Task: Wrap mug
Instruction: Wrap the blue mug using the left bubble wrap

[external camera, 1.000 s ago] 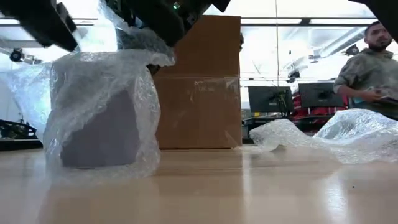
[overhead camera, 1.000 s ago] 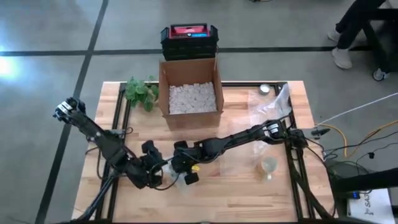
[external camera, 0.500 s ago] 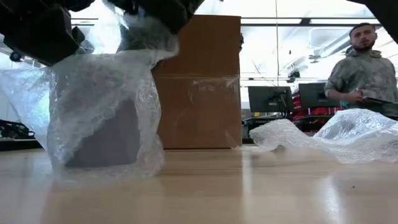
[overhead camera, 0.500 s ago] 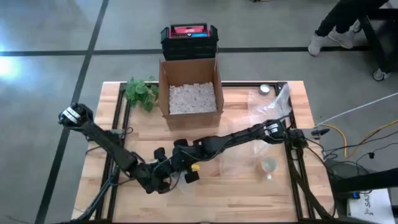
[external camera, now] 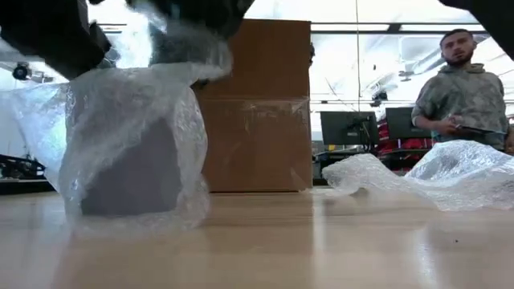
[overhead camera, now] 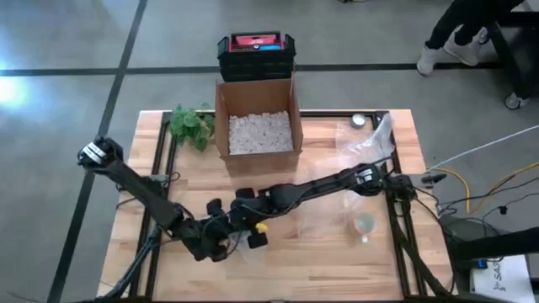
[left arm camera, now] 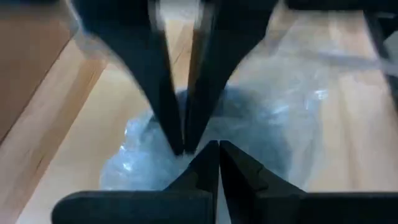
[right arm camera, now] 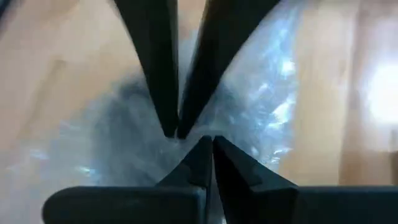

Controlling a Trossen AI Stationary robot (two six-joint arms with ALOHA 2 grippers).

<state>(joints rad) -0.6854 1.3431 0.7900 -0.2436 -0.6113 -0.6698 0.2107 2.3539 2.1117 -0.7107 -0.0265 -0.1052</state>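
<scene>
Wooden table (overhead camera: 337,261): grey mug (external camera: 132,172) upright (swathed in bubble wrap (external camera: 128,104)).

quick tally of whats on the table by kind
box: 1
plant: 1
wrapped mug: 1
loose bubble wrap: 1
small round silver thing: 1
small greenish item, too small to identify: 1
total: 6

overhead, table-level, two close wrist views

Looks like a robotics lab or workshop. Polished concrete floor (overhead camera: 67,50), computer monitors (external camera: 347,128) behind the wooden workbench (overhead camera: 324,261).
</scene>
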